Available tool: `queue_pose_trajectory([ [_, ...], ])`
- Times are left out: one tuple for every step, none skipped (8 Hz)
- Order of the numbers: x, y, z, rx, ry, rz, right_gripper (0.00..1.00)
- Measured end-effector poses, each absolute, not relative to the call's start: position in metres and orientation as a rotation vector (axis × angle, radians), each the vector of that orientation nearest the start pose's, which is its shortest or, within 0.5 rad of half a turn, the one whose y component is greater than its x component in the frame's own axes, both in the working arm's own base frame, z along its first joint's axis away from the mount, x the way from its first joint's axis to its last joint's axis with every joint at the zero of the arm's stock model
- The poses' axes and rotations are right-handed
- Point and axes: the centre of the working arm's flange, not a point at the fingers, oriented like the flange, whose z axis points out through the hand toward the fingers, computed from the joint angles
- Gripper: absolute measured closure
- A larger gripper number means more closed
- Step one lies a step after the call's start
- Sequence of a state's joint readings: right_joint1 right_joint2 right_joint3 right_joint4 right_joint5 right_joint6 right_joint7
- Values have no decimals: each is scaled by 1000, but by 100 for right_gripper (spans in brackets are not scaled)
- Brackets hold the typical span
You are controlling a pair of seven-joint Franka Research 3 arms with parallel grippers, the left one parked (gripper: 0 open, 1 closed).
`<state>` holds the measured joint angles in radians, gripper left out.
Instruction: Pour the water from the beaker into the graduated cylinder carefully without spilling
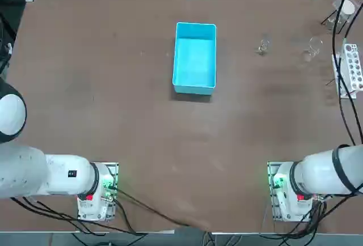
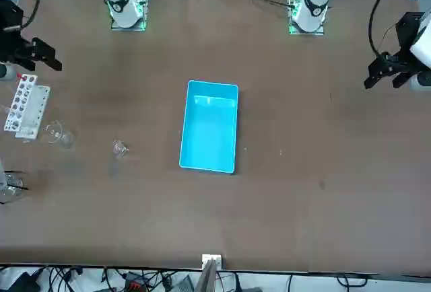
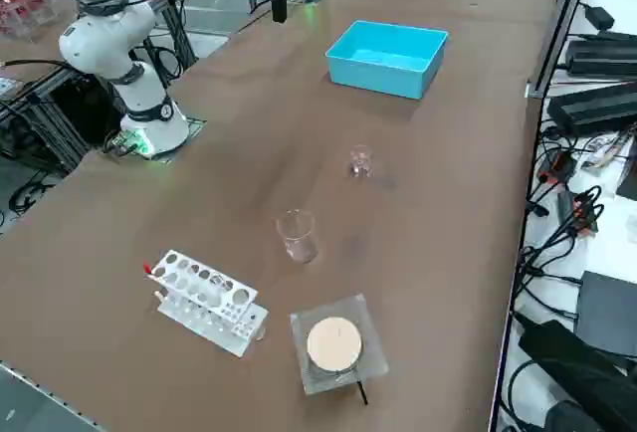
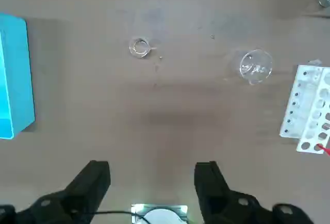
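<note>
The beaker (image 1: 262,46) (image 2: 120,149) (image 3: 359,161) (image 4: 139,48) is a tiny clear glass cup standing upright on the brown table, to the right of the blue box. The graduated cylinder (image 1: 313,47) (image 2: 57,134) (image 3: 297,235) (image 4: 255,66) is the taller clear glass, standing further right, close to the white rack. My right gripper (image 4: 152,177) hangs high above the table on the robot's side of both glasses. It is open, touches nothing, and has nothing between its fingers. I cannot make out any water in either glass.
A blue box (image 1: 195,58) (image 3: 388,56) sits mid-table. A white holed rack (image 1: 351,67) (image 3: 206,301) lies at the table's right edge. A square device with a round pale top (image 3: 333,345) stands at the far right corner. Cables run along the right edge.
</note>
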<state>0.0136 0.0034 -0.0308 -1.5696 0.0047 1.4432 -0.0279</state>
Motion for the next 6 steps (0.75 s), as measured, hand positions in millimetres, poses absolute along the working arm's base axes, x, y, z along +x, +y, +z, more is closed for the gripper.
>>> queue_pose_trajectory([
  [541, -9, 613, -3127, -13, 203, 0],
  [541, -11, 613, -3127, -6, 203, 0],
  [541, -12, 613, -3127, -3, 203, 0],
  [541, -13, 613, -3127, -1, 203, 0],
  [541, -14, 613, -3127, 3, 207, 0],
  [538, -17, 611, -3129, 9, 241, 0],
])
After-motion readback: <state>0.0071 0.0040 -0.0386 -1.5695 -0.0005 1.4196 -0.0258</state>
